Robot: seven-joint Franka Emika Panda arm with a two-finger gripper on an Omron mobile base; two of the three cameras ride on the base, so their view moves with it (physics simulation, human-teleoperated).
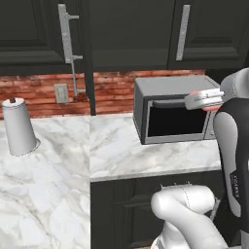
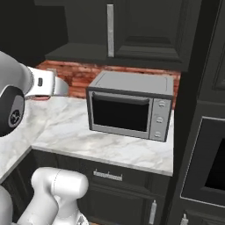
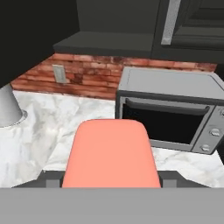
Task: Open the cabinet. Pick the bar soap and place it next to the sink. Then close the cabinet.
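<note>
The salmon-pink bar soap (image 3: 110,155) sits between my gripper's (image 3: 111,180) dark fingertips in the hand view, and the gripper is shut on it. From the left base view, the gripper (image 1: 204,100) hangs in the air in front of the microwave's top, with a pink edge of the soap (image 1: 212,107) showing under it. From the right, the gripper (image 2: 44,86) is left of the microwave, above the counter. The black wall cabinet has its door (image 1: 44,29) swung open, and the silver bar handle (image 1: 65,33) stands out from it. The sink is out of view.
A grey microwave (image 2: 129,105) stands on the marble counter (image 1: 121,151) against the red brick backsplash (image 1: 112,90). A paper towel roll (image 1: 18,127) stands at the left, near a wall outlet (image 1: 61,93). A tall black unit with a built-in oven (image 2: 206,154) borders the counter's right end.
</note>
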